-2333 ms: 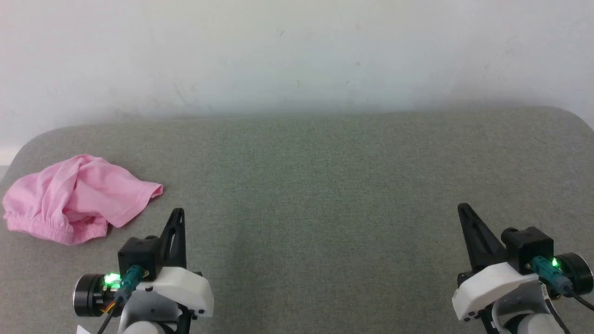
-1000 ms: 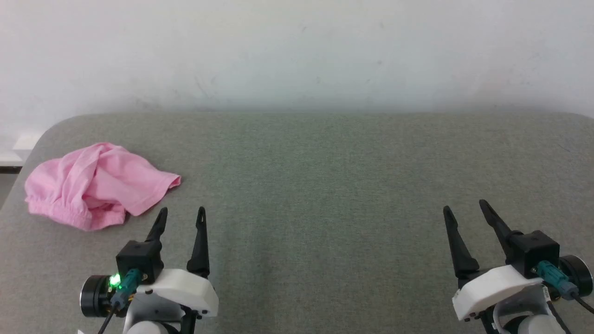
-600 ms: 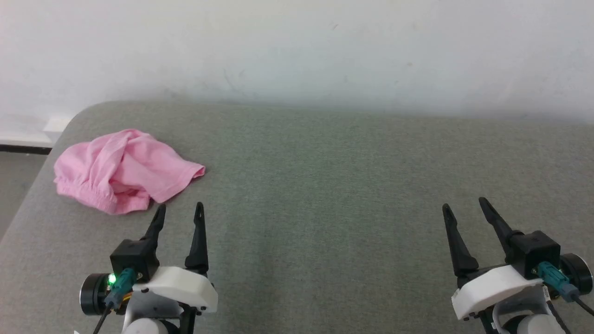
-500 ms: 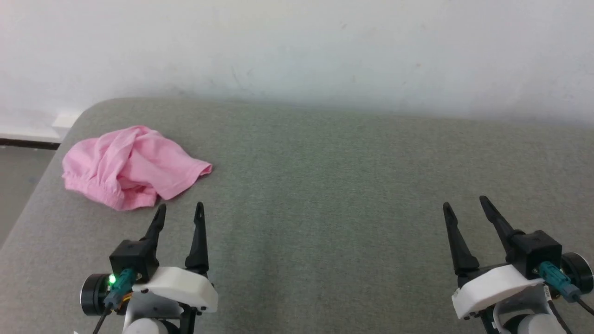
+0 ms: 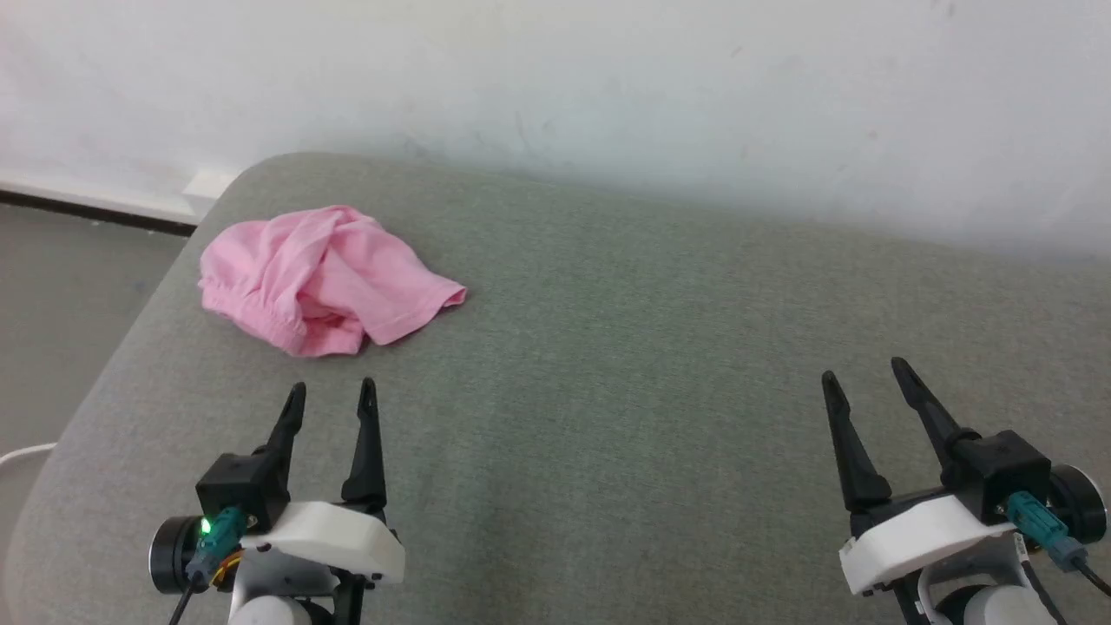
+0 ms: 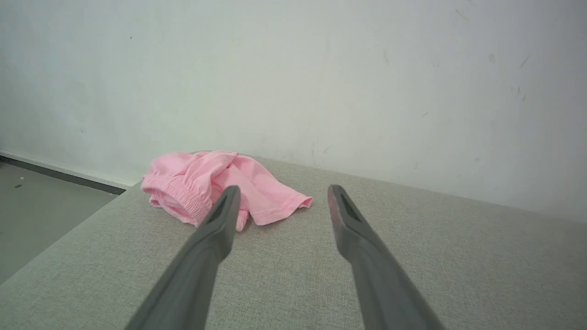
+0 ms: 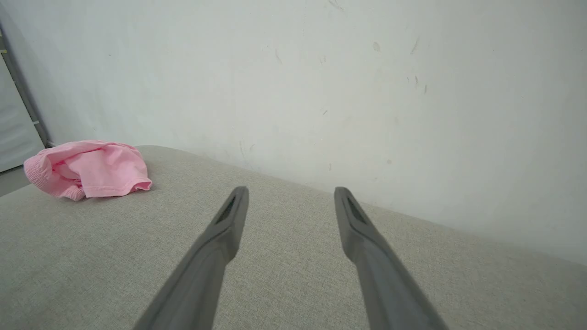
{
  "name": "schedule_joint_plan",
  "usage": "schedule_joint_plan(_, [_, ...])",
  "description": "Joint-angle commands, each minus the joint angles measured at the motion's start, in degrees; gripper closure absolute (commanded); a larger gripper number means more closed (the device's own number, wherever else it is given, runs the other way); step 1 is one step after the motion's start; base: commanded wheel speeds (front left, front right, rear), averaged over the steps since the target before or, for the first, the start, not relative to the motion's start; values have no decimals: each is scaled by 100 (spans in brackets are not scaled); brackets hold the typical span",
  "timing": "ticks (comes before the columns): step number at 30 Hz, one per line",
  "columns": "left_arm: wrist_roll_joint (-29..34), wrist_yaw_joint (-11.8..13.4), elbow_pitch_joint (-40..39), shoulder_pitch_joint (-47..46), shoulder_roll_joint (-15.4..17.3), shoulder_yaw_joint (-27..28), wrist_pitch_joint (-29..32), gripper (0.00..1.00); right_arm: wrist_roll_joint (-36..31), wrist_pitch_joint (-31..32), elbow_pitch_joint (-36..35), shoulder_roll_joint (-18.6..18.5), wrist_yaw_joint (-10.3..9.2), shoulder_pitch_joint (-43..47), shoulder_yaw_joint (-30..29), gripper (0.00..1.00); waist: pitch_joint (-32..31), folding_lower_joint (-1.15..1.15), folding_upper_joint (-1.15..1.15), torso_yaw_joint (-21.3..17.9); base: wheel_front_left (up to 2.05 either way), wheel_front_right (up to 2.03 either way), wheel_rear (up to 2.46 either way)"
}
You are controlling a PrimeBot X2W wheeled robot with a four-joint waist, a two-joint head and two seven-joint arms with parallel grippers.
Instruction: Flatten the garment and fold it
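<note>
Left gripper (image 5: 332,384) and right gripper (image 5: 863,368) black-fingered, white housings (image 5: 330,538), teal connectors (image 5: 1033,516), green light (image 5: 207,526)

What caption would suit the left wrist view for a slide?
Open left gripper facing the crumpled pink garment on the grey padded surface.

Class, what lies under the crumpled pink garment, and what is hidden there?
The garment rests on the grey-green padded surface, near its far left corner. Bare surface shows all around it. The patch beneath, and anything inside its folds, is covered.

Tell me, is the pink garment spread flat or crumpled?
Crumpled. The garment lies bunched in a heap on the grey surface, with wrinkled layers overlapping.
</note>
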Motion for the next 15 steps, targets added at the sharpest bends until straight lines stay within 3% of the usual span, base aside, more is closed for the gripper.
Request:
schedule_joint_plan(1, [-79, 1, 41, -95, -7, 25, -72, 0, 4, -64, -49, 10, -3, -58, 29, 0, 4, 0, 0, 180, 0, 0, 0])
schedule_joint_plan(15, [-288, 12, 118, -137, -8, 82, -239, 0, -10, -145, -169, 12, -4, -51, 118, 0, 93, 0, 0, 667, 0, 0, 0])
